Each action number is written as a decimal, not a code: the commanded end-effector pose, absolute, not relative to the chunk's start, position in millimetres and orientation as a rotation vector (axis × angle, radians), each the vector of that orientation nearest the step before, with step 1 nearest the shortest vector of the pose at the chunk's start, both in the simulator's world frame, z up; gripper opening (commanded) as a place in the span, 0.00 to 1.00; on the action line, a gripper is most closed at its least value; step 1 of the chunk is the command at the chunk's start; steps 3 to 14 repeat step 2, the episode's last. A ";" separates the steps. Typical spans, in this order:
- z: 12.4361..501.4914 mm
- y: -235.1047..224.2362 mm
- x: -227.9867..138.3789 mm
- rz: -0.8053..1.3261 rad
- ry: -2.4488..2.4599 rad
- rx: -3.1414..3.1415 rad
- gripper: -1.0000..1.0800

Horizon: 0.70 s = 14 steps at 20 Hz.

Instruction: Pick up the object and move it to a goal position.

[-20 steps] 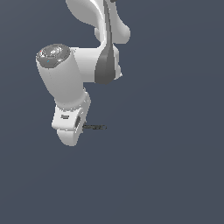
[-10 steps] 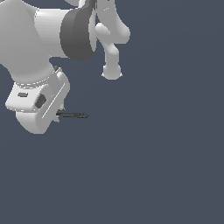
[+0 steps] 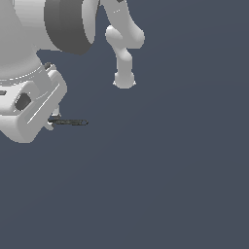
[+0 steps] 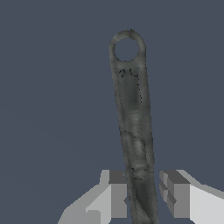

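The gripper [image 4: 143, 194] has its jaws slightly apart, the wrench [image 4: 133, 127] between them, one finger [image 4: 117, 194] touching its handle.

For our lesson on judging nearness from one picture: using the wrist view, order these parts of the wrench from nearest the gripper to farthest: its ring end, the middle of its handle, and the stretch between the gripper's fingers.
1. Stretch of the wrench between the gripper fingers: nearest.
2. Middle of the handle: farther out.
3. Ring end: farthest, at the wrench's free tip.
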<state>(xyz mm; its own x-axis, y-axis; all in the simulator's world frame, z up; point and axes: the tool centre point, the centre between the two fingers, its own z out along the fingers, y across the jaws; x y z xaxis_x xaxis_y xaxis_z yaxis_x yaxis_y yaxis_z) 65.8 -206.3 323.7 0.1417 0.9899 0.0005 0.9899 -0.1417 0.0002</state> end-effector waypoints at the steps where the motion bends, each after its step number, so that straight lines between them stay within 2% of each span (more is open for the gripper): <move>1: 326.1 -207.8 66.2 -0.001 -2.059 -2.373 0.00; 14: 326.3 -207.9 66.2 -0.001 -2.059 -2.373 0.00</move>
